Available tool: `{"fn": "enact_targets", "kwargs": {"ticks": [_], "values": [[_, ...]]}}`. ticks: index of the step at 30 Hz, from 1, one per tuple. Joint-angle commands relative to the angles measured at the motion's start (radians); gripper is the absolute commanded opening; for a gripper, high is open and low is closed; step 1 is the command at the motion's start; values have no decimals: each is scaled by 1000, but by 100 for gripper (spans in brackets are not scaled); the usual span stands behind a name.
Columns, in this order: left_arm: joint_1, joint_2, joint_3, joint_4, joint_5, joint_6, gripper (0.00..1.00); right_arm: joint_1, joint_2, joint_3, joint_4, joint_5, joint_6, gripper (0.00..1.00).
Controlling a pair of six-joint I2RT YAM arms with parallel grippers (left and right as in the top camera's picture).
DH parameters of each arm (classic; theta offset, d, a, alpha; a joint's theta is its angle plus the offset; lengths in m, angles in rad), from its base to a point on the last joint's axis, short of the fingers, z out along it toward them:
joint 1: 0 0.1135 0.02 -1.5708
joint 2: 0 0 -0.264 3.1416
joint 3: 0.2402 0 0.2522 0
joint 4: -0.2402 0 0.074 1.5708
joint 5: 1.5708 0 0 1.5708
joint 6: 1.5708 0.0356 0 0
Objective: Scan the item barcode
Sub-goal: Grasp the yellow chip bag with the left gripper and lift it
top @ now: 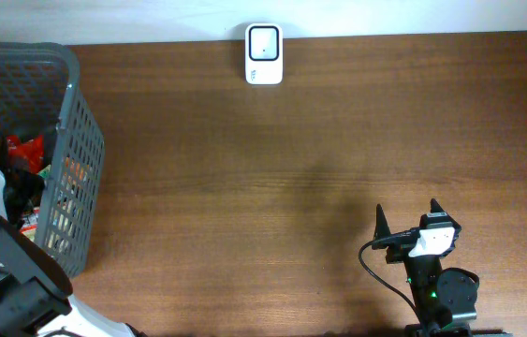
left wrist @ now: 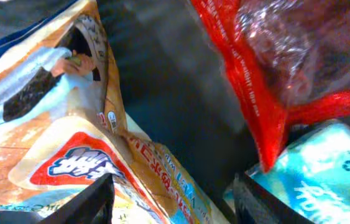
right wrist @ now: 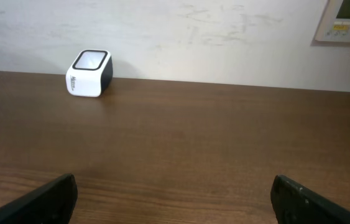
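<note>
My left gripper (left wrist: 171, 202) is down inside the grey basket (top: 74, 103). Its jaws stand apart on either side of the edge of an orange-and-white snack packet (left wrist: 69, 137). The left finger lies against the packet, and a dark gap shows before the right finger. A red bag (left wrist: 274, 68) and a light blue packet (left wrist: 324, 168) lie beside it. The white barcode scanner (top: 264, 54) stands at the table's far edge, also visible in the right wrist view (right wrist: 89, 73). My right gripper (top: 407, 213) rests open near the front edge with nothing between its fingers (right wrist: 56, 199).
The basket fills the left end of the table and holds several packets, the red bag (top: 24, 150) showing from above. The left arm (top: 1, 271) reaches over its near wall. A pale wall (right wrist: 193, 31) stands behind the scanner.
</note>
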State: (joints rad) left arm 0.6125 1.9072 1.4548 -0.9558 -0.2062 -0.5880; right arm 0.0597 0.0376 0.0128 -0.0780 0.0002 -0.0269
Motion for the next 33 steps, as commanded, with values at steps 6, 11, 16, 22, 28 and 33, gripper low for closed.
{"fn": "enact_targets", "kwargs": {"ticks": [6,11,16,22,28,33], "values": [[-3,8,-91,51,1,-2,49,6,-5,-7,-4,8,1,98],[-1,4,-68,49,1,-2,13,6,-5,-7,-4,9,1,98],[-3,-48,27,-30,13,-2,0,6,-5,-7,-4,8,1,98],[-3,-225,179,-116,159,-2,0,6,-5,-7,-4,8,1,98],[-3,-500,248,-32,385,-2,0,6,-5,-7,-4,8,1,98],[-47,-712,248,61,674,-3,0,6,-5,-7,-4,8,1,98]]}}
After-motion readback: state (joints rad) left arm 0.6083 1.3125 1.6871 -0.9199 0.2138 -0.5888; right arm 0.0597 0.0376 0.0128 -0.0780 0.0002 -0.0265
